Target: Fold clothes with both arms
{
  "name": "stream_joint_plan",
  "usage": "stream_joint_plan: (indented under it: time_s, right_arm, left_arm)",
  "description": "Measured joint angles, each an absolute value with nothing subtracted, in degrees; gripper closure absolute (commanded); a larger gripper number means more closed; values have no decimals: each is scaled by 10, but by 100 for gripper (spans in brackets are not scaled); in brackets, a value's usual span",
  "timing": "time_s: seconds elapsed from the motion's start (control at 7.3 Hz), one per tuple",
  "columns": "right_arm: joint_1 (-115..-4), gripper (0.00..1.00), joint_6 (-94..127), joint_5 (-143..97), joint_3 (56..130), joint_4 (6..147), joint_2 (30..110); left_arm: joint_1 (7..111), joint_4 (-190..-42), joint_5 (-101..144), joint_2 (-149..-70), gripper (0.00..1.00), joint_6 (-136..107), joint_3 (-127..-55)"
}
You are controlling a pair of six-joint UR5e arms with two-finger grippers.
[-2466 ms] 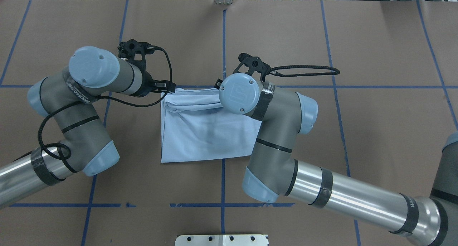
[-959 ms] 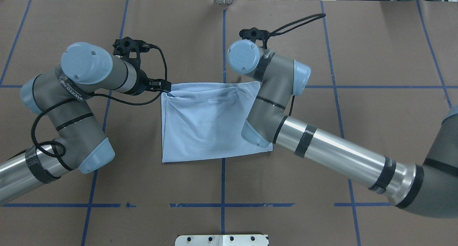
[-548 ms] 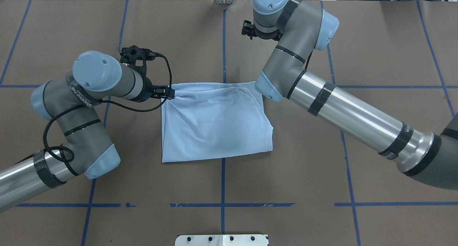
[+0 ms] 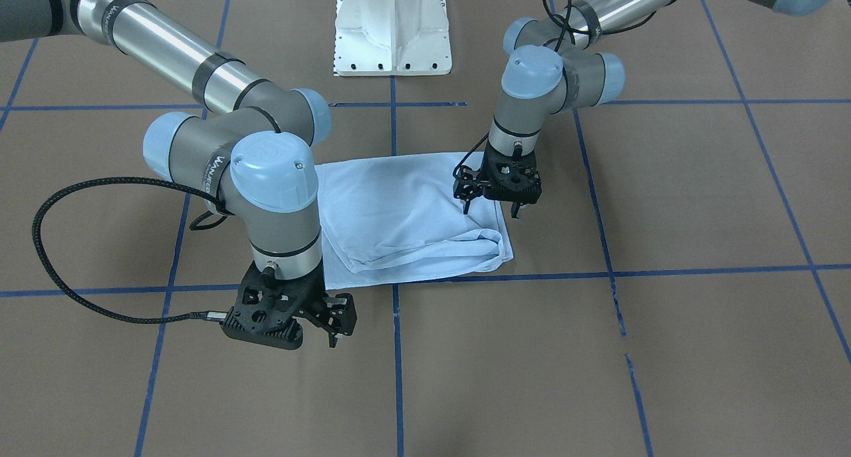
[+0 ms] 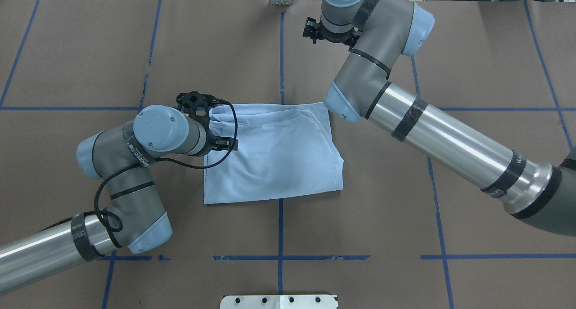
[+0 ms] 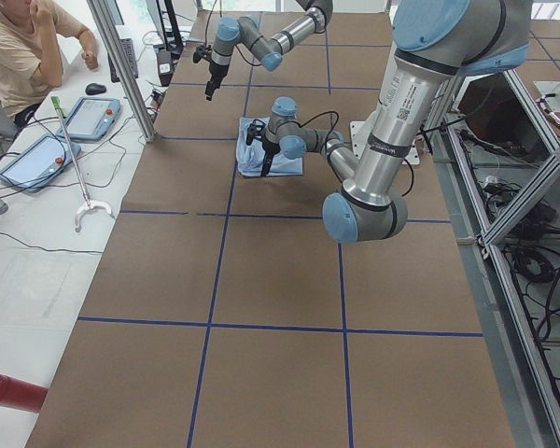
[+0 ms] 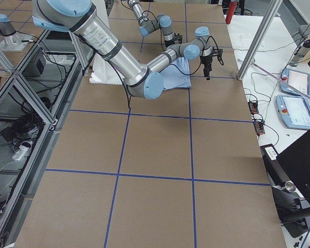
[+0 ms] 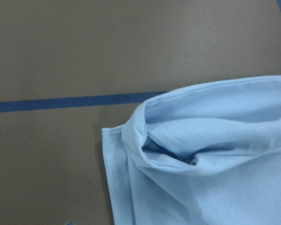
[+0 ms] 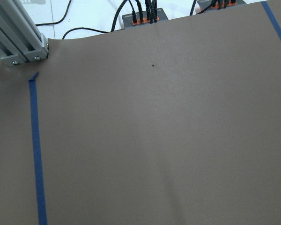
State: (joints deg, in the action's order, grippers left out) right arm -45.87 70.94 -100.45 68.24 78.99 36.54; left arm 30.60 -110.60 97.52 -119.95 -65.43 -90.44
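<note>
Blue tape lines [image 5: 281, 48] cross the brown table [image 5: 472, 223]; left arm [image 5: 157, 129] overhangs the T-shirt [image 5: 279, 160].

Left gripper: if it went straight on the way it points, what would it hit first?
Probably the light blue T-shirt, near its rumpled edge: the left gripper points straight down over it. One fingertip is close to that edge and might meet the brown table; depth is unclear.

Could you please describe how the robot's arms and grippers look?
The left arm and right arm match: grey jointed housings, polished silver tubes banded with black tape, pale blue round caps, white lettering on grey. The left gripper and right gripper are black two-finger units; a braided black cable loops from each wrist.
</note>
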Motion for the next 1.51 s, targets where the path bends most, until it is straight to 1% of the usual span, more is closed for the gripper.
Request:
stream_joint_plan:
  time_s: [0.27, 0.55, 0.82, 1.1, 1.51]
  right_arm:
    - [-459, 0, 709, -1005, 683, 789, 366]
    - [-459, 0, 708, -1005, 684, 789, 371]
    - [-458, 0, 705, -1005, 684, 789, 375]
    - [-458, 0, 701, -1005, 684, 780, 377]
    - [-458, 0, 701, -1005, 684, 770, 380]
  left_arm:
    - [330, -1108, 975, -1229, 0, -653, -856]
    - [366, -1126, 975, -1271, 0, -645, -773]
    - [412, -1169, 972, -1286, 0, -598, -706]
    - [450, -1183, 976, -1292, 0, -556, -694]
    - [460, -1186, 976, -1297, 0, -545, -689]
